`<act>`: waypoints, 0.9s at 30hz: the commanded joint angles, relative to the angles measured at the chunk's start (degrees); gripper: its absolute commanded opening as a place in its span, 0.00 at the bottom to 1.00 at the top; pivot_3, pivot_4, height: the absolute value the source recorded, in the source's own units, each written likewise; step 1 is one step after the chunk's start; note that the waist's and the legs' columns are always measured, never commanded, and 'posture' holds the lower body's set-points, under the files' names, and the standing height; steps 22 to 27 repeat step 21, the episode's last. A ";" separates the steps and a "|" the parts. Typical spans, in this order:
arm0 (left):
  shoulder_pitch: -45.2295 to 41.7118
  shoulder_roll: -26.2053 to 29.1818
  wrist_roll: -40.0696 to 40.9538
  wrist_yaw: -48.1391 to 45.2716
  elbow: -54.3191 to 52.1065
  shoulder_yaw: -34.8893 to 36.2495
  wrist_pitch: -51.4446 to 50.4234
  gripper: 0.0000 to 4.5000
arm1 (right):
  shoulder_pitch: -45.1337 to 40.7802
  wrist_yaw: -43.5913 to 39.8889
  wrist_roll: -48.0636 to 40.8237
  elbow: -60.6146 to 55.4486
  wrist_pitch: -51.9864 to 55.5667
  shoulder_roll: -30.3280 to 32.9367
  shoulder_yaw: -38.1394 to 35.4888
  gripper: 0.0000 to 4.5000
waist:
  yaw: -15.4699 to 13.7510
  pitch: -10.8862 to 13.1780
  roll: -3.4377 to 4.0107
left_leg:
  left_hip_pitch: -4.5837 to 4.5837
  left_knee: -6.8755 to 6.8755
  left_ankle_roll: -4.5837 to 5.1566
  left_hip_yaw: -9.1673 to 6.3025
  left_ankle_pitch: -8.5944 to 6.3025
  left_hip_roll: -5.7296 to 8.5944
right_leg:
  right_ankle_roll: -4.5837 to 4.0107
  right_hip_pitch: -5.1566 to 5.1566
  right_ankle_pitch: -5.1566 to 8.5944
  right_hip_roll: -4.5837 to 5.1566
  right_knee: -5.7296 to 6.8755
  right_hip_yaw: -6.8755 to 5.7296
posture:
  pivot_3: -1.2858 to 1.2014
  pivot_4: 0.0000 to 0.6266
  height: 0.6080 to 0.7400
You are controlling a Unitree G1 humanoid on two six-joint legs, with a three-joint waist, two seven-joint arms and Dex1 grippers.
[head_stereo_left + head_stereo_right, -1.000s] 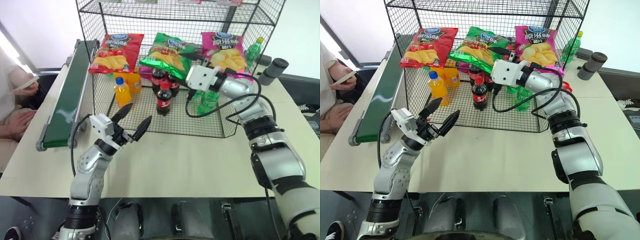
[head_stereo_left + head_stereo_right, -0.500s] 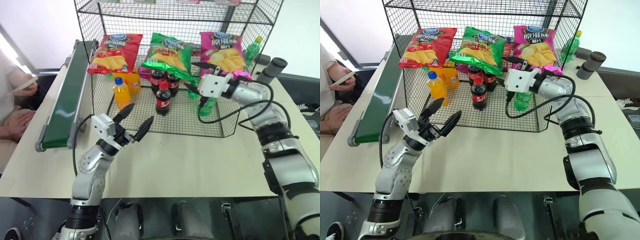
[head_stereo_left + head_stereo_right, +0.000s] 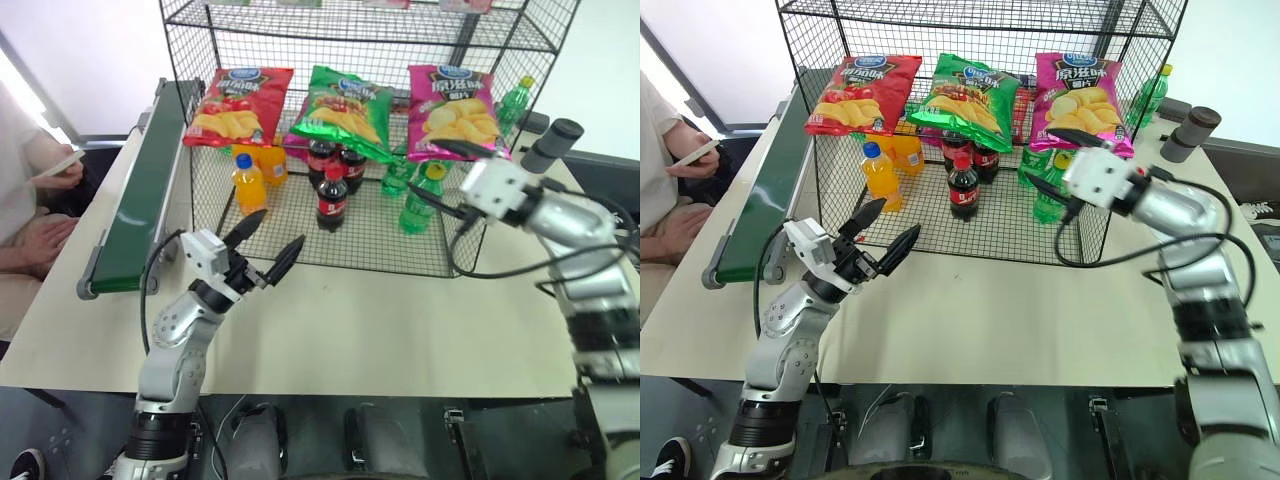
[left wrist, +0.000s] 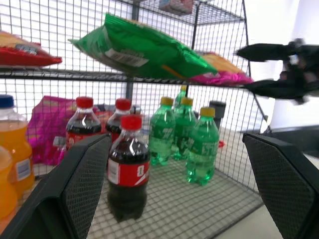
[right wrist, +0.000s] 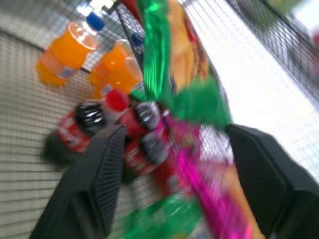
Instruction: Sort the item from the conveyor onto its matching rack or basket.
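– Writing on the green crisp bag (image 3: 345, 108)?
– Too small to read; just a blue oval logo above pictured yellow chips. Lying on a tier of the black wire rack (image 3: 380, 240), above the bottles, between red bag (image 3: 235, 100) and pink bag (image 3: 455, 105), well apart from the conveyor (image 3: 140, 200).
– Fingers?
– Left gripper (image 3: 268, 243) spread wide, empty, over the tabletop (image 3: 400, 320). Right gripper (image 3: 1058, 162) parted too, holding nothing, near the pink bag. Rack top cut off; right wrist view blurred.

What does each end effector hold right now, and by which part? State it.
Nothing is held. The left end effector and right end effector are both open and empty; the green crisp bag lies on the rack.
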State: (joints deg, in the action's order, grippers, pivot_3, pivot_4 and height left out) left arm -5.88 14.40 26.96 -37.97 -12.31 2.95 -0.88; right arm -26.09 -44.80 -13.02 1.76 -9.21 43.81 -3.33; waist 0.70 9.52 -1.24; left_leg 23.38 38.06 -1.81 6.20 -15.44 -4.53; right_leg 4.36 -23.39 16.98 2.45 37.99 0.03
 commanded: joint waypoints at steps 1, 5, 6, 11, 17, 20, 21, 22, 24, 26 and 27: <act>0.93 3.26 1.31 -2.24 -0.09 2.50 -0.62 1.00 | 7.70 -0.32 -15.95 -15.32 14.93 -0.36 -4.90 0.74 | 0.34 -0.01 0.02 | -0.03 -0.01 0.00 -0.02 0.00 -0.01 | 0.00 0.02 0.00 -0.01 0.01 0.01 | 0.52 0.24 1.00; 3.09 9.65 5.96 -5.51 0.29 6.79 -6.40 1.00 | 21.78 0.54 -28.10 -27.06 27.32 -0.91 -6.81 0.99 | 0.31 -0.01 0.04 | -0.12 -0.04 0.00 -0.15 0.00 -0.13 | -0.03 0.10 0.01 -0.06 0.07 -0.01 | 0.52 0.24 1.00; 3.49 10.81 6.85 -5.95 0.01 7.19 -7.96 1.00 | 23.31 0.40 -29.40 -28.03 28.96 -0.62 -7.34 0.99 | 0.25 0.00 0.04 | -0.10 -0.04 0.00 -0.17 0.00 -0.19 | -0.04 0.09 0.01 -0.05 0.07 -0.03 | 0.52 0.24 1.00; 6.27 16.68 9.95 -7.69 -1.66 9.49 -15.54 1.00 | 26.69 -0.38 -33.98 -27.79 34.11 0.58 -12.19 0.99 | 0.18 0.01 0.03 | -0.09 0.05 0.04 -0.10 -0.02 -0.02 | -0.10 0.12 0.05 0.08 -0.01 0.00 | 0.52 0.24 1.00; 7.39 19.89 8.42 -8.95 -0.35 12.04 -15.02 1.00 | 30.13 -3.25 -31.82 -28.07 34.68 1.06 -13.04 0.99 | -0.09 0.01 0.02 | -0.05 0.00 0.07 -0.18 -0.04 0.00 | -0.06 0.09 0.04 0.03 -0.01 -0.04 | 0.52 0.24 1.00; 7.20 20.68 8.12 -9.31 0.33 12.39 -15.44 1.00 | 30.32 -3.41 -31.21 -28.16 34.74 0.74 -13.11 0.99 | -0.01 0.01 0.02 | -0.03 -0.01 0.07 -0.16 -0.04 0.05 | -0.06 0.07 0.04 0.02 -0.02 -0.04 | 0.52 0.24 1.00; 7.08 21.00 7.40 -9.71 0.86 12.29 -14.91 1.00 | 30.31 -3.68 -31.16 -28.10 34.92 0.77 -13.08 0.99 | -0.01 0.01 0.02 | -0.04 -0.01 0.07 -0.16 -0.04 0.05 | -0.05 0.07 0.04 0.02 -0.02 -0.04 | 0.52 0.24 1.00; 7.08 21.00 7.40 -9.71 0.86 12.29 -14.91 1.00 | 30.31 -3.68 -31.16 -28.10 34.92 0.77 -13.08 0.99 | -0.01 0.01 0.02 | -0.04 -0.01 0.07 -0.16 -0.04 0.05 | -0.05 0.07 0.04 0.02 -0.02 -0.04 | 0.52 0.24 1.00; 7.08 21.00 7.40 -9.71 0.86 12.29 -14.91 1.00 | 30.31 -3.68 -31.16 -28.10 34.92 0.77 -13.08 0.99 | -0.01 0.01 0.02 | -0.04 -0.01 0.07 -0.16 -0.04 0.05 | -0.05 0.07 0.04 0.02 -0.02 -0.04 | 0.52 0.24 1.00; 7.08 21.00 7.40 -9.71 0.86 12.29 -14.91 1.00 | 30.31 -3.68 -31.16 -28.10 34.92 0.77 -13.08 0.99 | -0.01 0.01 0.02 | -0.04 -0.01 0.07 -0.16 -0.04 0.05 | -0.05 0.07 0.04 0.02 -0.02 -0.04 | 0.52 0.24 1.00; 7.08 21.00 7.40 -9.71 0.86 12.29 -14.91 1.00 | 30.31 -3.68 -31.16 -28.10 34.92 0.77 -13.08 0.99 | -0.01 0.01 0.02 | -0.04 -0.01 0.07 -0.16 -0.04 0.05 | -0.05 0.07 0.04 0.02 -0.02 -0.04 | 0.52 0.24 1.00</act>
